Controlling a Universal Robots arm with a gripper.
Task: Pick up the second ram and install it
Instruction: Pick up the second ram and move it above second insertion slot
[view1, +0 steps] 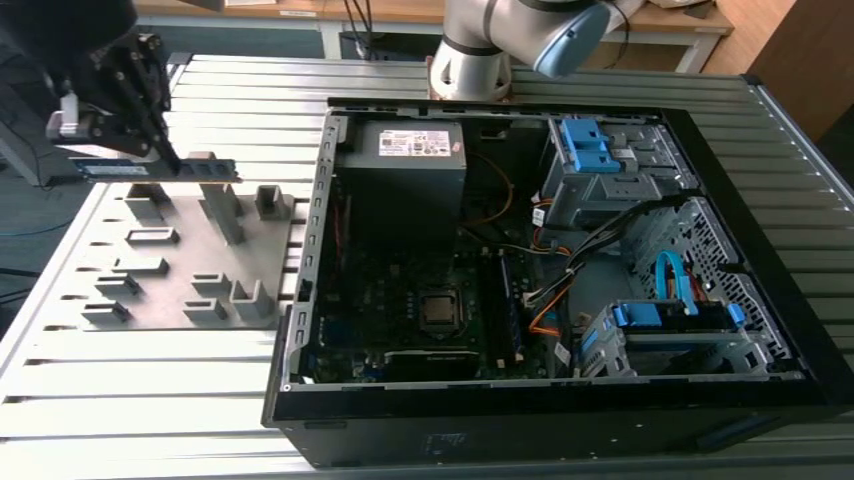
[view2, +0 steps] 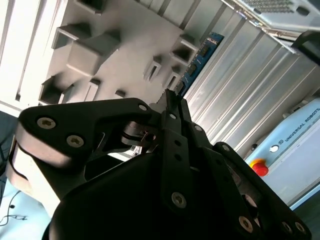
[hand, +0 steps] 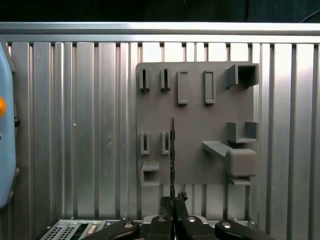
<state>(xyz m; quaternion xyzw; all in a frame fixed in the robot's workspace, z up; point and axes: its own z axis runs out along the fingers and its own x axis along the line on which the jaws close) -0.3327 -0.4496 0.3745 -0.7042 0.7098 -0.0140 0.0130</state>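
I have the gripper (view1: 163, 158) in the upper left of the exterior view. Its jaws are closed down tight on the second ram (view1: 154, 170), pinching the stick by its long edge. The stick hangs level and lengthwise above the far end of the grey holder plate (view1: 174, 265). I can't tell whether it clears the plate's upright posts.

In the first wrist view the ram (hand: 172, 150) shows edge-on as a thin dark line running out from the fingertips (hand: 165, 202) across the plate (hand: 200, 120). In the second wrist view its blue board (view2: 200, 57) pokes out beyond the black gripper (view2: 172, 97).

The open computer case (view1: 694, 140) lies on the slatted metal desk (view1: 134, 400), filling the centre and right of the exterior view, well apart from the ram. The grey power supply (view1: 400, 190) sits at the case's upper left. It carries a white label (view1: 420, 143) whose print is too small for me to read. Blue drive-bay clips (view1: 587, 145) sit along the case's right side.

A pale housing with a red button (view2: 260, 166) and lettering shows in the second wrist view.
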